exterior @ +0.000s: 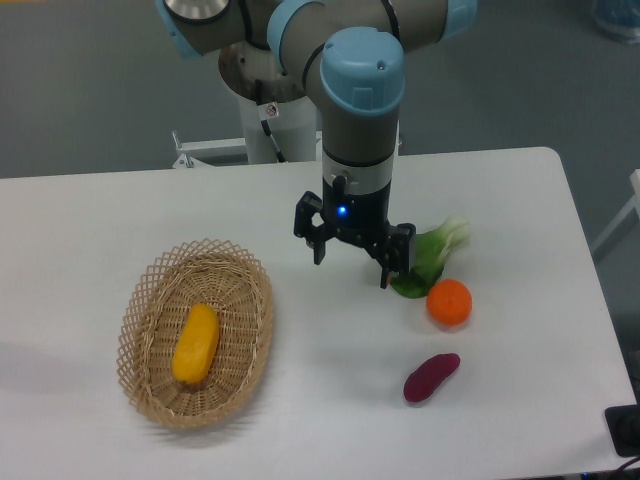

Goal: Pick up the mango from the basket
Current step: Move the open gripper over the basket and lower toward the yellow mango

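1. Basket (pixel 140 310) is the landmark: oval tan wicker with an open lattice rim, on the left part of the white worktop (pixel 300 410), long axis running roughly near-to-far.
2. Mango (pixel 196 344) lies inside the basket on its floor, about the middle, lengthwise along the basket's long axis; yellow-orange, oblong. Nothing touching it.
3. Gripper (pixel 352 268) hangs to the right of the basket and a bit farther back, outside the rim and well apart from the mango. Points down, fingers spread wide, holds nothing. Blue light shows on the wrist above it.
4. Arm (pixel 362 120) comes down from the top of the view, grey with blue caps, right of the basket.
5. Leafy green vegetable (pixel 438 250) lies further right of the basket, just beyond the gripper's right finger; cannot tell whether they touch.
6. Round orange fruit (pixel 449 301) sits right of the basket, just in front of the leafy vegetable, touching or nearly touching it.
7. Purple sweet potato (pixel 431 377) lies right of the basket, nearer the front edge than the orange, tilted diagonally, apart from it.
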`<action>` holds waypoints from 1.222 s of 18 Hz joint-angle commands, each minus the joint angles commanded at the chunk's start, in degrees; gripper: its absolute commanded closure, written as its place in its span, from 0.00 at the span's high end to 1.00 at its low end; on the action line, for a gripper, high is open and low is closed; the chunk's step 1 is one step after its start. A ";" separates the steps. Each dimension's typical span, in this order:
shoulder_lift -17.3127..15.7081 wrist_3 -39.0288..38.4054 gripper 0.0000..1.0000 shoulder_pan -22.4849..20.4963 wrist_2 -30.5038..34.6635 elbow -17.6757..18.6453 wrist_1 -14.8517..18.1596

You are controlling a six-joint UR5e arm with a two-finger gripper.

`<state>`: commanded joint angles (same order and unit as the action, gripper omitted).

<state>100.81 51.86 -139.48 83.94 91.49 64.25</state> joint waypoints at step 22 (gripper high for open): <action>1.75 -16.24 1.00 8.42 -3.43 8.78 -6.67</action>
<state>102.56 35.61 -131.06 80.51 100.27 57.58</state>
